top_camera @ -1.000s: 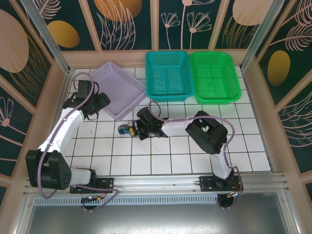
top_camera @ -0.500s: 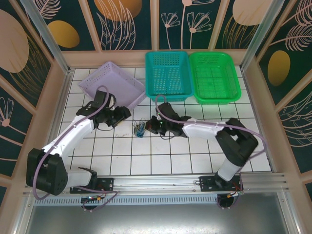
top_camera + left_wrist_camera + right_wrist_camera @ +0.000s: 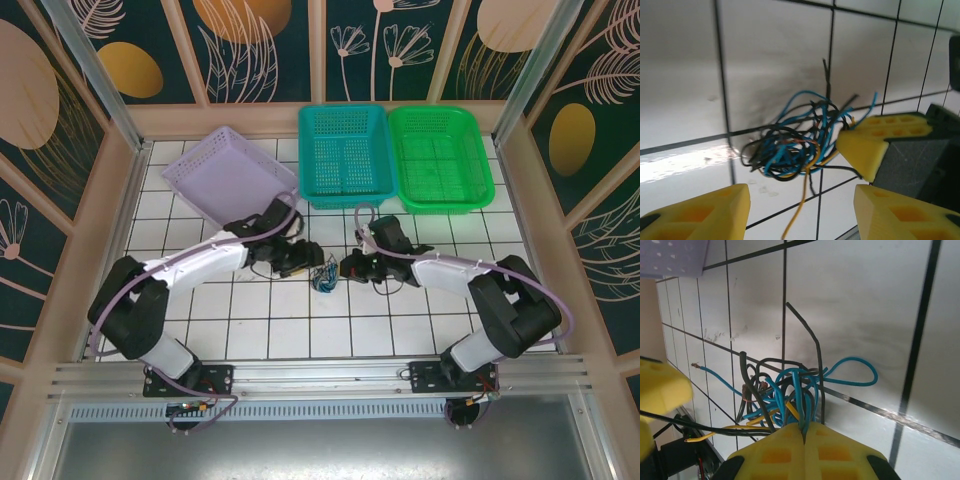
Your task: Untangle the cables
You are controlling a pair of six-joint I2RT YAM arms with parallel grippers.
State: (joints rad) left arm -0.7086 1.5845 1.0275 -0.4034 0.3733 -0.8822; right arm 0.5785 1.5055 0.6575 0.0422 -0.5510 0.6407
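Your cables (image 3: 792,145) are blue, black and yellow. Your left gripper (image 3: 801,200) and right gripper (image 3: 804,432) are yellow at the tips. The table (image 3: 250,320) is white squares with dark lines. You see a lilac basket (image 3: 232,175), a teal basket (image 3: 345,155) and a green basket (image 3: 440,155). The walls (image 3: 430,40) are dark with pale leaves.

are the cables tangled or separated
Tangled: the cables form one knotted clump, blue, black and yellow strands crossing, with the right gripper shut on some.
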